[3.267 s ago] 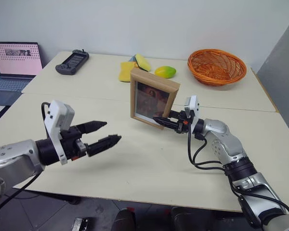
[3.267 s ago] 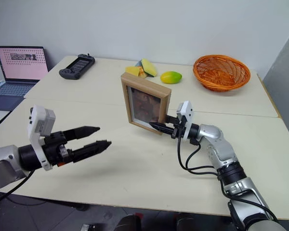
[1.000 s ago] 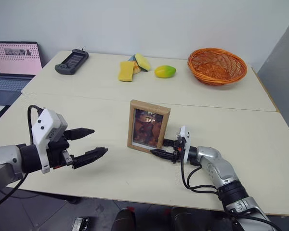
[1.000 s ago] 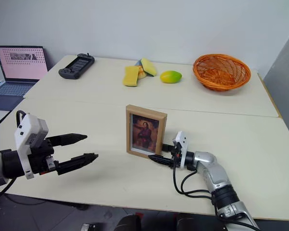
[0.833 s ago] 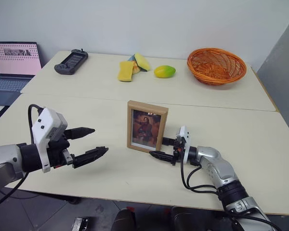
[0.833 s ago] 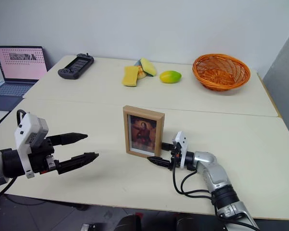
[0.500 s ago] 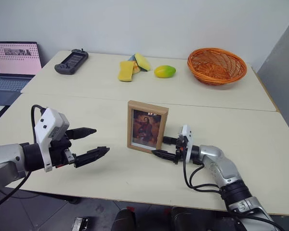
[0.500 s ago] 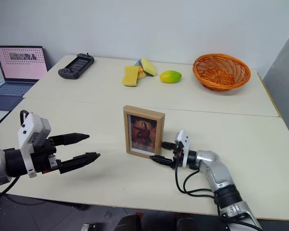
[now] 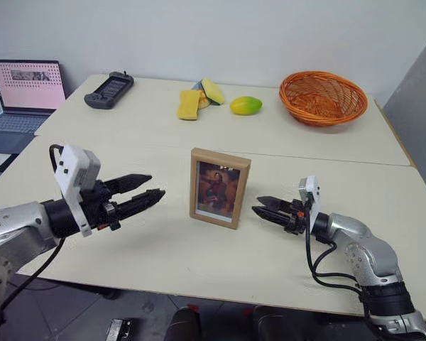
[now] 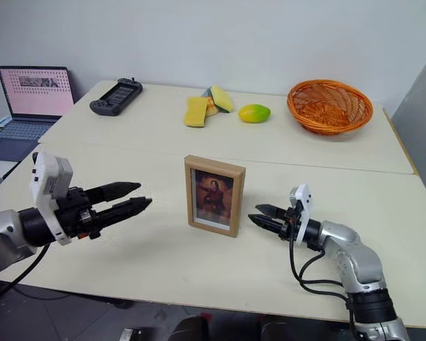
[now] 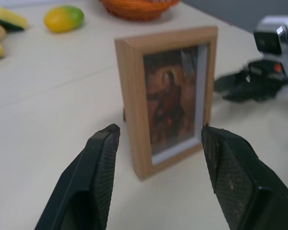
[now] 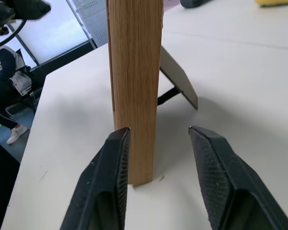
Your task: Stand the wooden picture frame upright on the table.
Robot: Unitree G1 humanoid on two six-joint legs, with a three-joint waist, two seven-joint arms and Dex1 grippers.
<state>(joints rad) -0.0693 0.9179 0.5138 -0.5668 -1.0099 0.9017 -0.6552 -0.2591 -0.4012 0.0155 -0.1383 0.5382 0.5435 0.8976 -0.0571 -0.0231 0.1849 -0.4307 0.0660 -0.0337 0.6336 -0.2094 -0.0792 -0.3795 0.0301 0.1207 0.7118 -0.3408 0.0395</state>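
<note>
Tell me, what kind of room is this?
Probably an office or lab workroom: plain pale tables against a bare wall, an open laptop on a side desk, and odd test props laid out, such as a frame, a basket and a handheld controller.

This looks like an office or lab room. A large pale cream table with light wood edges stands against a plain white wall. At its far left corner sit an open grey laptop with a pink screen and a black handheld controller.

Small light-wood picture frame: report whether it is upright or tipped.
Upright. The small light-wood picture frame stands on its bottom edge on the pale cream table, its fold-out stand flap propped behind it; neither end effector touches it.
</note>
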